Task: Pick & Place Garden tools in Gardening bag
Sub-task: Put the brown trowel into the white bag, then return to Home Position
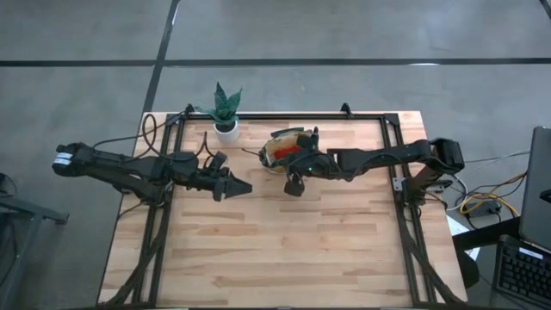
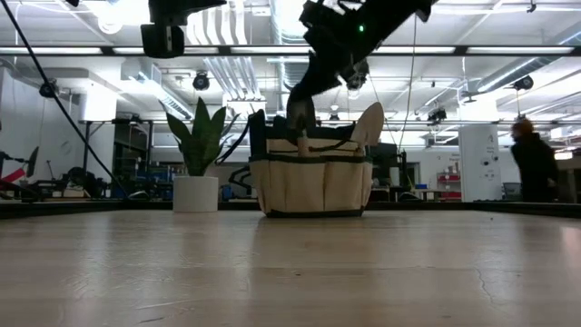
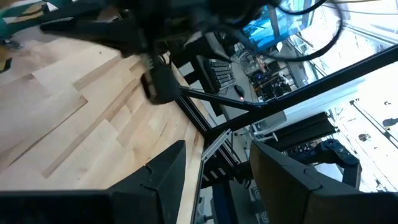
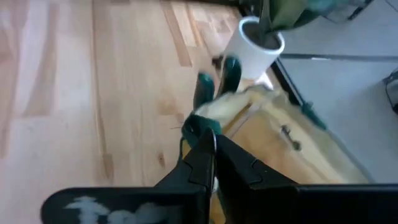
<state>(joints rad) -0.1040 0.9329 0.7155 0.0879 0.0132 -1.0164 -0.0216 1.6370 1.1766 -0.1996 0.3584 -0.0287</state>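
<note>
Overhead first: your right gripper (image 1: 294,184) hangs over the gardening bag (image 1: 287,148), while the left gripper (image 1: 234,186) waits well apart to the left. One bag, one potted plant (image 1: 225,113); red shows inside the bag.

From table height you see the bag (image 2: 311,186) standing upright beside the plant, two handles poking out.

Your left wrist camera shows its fingers (image 3: 161,177) spread, holding nothing.

Your right wrist camera shows fingers (image 4: 200,163) pressed together, seemingly empty, the bag's green-trimmed edge (image 4: 214,112) just beyond.
</note>
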